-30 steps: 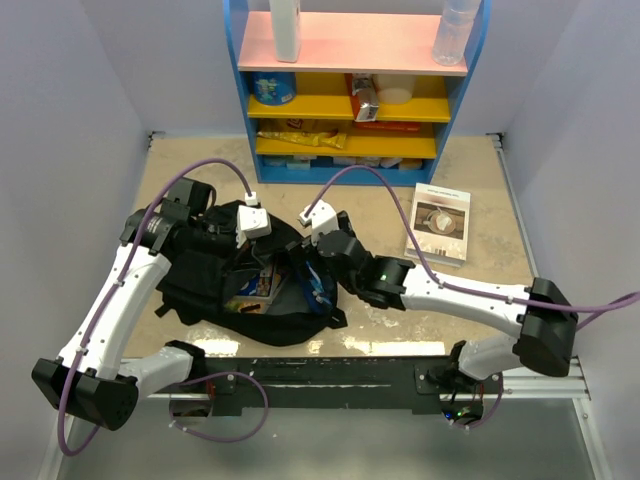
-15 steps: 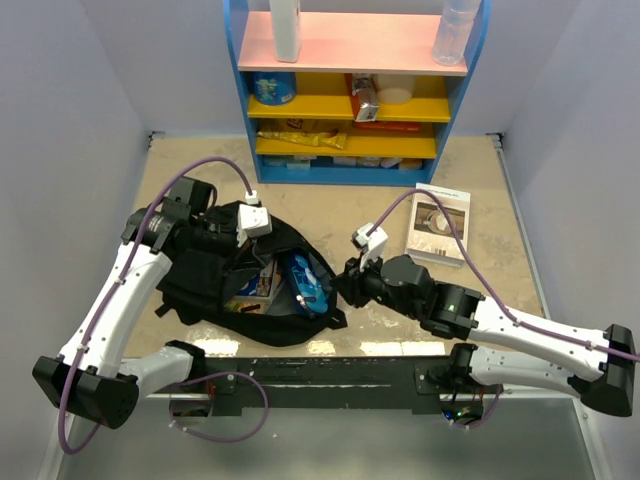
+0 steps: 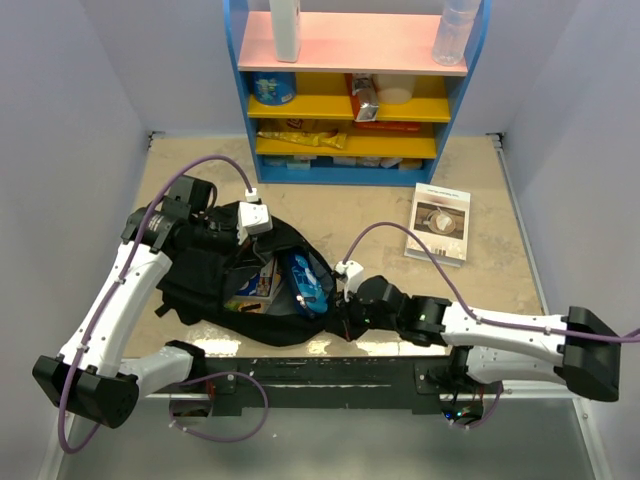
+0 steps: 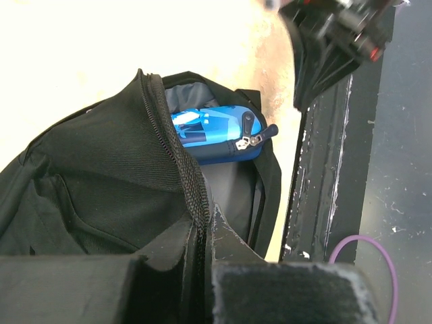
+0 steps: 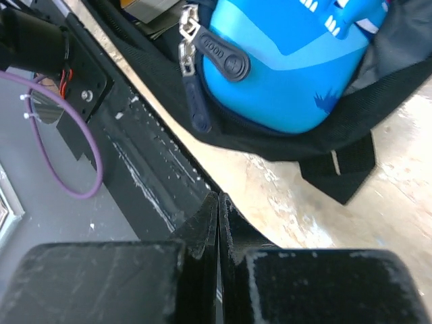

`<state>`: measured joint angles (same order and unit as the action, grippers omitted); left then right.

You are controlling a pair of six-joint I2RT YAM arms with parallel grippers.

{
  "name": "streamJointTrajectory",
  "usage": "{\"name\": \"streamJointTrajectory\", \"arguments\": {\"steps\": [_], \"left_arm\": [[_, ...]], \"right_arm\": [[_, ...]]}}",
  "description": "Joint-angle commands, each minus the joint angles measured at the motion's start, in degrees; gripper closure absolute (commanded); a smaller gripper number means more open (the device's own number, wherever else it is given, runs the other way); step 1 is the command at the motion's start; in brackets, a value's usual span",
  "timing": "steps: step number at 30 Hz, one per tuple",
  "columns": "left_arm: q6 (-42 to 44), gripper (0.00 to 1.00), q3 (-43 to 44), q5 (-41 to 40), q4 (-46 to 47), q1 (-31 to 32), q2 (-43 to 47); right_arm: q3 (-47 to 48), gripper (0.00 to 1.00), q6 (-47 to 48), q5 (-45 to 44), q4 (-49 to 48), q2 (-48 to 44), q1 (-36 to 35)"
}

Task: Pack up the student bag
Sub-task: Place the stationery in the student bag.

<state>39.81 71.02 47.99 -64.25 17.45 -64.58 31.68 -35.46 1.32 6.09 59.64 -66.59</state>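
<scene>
The student bag (image 3: pixel 205 285) lies open near the table's front edge, a big black backpack. My left gripper (image 3: pixel 243 248) is shut on its zipper edge (image 4: pixel 196 196) and holds the opening up. Inside lie a blue pencil case (image 3: pixel 305 280) with a black zipper pull (image 5: pixel 223 62) and a colourful box or book (image 3: pixel 258 285). My right gripper (image 3: pixel 343 315) hovers just off the bag's right rim, over the table's front edge. It is shut, and its fingertips (image 5: pixel 229 219) meet with nothing between them. The pencil case (image 5: pixel 297 67) sits just beyond them.
A white book (image 3: pixel 438 222) lies flat on the table, right of the bag. A blue shelf unit (image 3: pixel 350 90) with bottles, a tin and packets stands at the back. The black mounting rail (image 3: pixel 330 365) runs along the near edge, with a purple cable (image 5: pixel 81 169) beside it.
My right gripper has pulled out of the bag's opening toward the near edge and shut empty. The blue pencil case now lies in the bag. The left gripper has kept its hold.
</scene>
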Motion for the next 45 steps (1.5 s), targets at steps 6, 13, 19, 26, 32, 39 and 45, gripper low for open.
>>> {"name": "streamJointTrajectory", "arguments": {"steps": [6,13,19,26,32,39,45], "left_arm": [[-1.05,1.0,3.16,3.25,1.93,1.0,0.86],[-0.53,1.0,3.07,2.99,1.5,1.0,0.86],[0.0,1.0,3.07,2.46,1.06,1.01,0.94],[0.18,1.0,2.8,2.73,1.32,1.0,1.03],[-0.35,1.0,3.24,2.73,1.76,1.09,1.29],[-0.09,1.0,3.07,2.46,1.76,1.0,1.38],[-0.09,1.0,3.07,2.38,1.85,1.0,1.56]], "right_arm": [[-0.31,1.0,-2.68,2.8,-15.66,10.84,6.63],[0.31,1.0,-3.65,1.68,-20.32,15.95,9.28],[1.63,1.0,-3.74,1.84,-19.63,15.61,9.99],[-3.64,1.0,-4.35,5.26,-18.56,9.71,9.46],[-1.45,1.0,-3.74,7.9,-20.23,14.88,7.62],[-0.39,1.0,-3.39,7.73,-21.03,17.7,7.17],[2.5,1.0,-4.52,3.35,-22.7,20.87,7.26]]}}
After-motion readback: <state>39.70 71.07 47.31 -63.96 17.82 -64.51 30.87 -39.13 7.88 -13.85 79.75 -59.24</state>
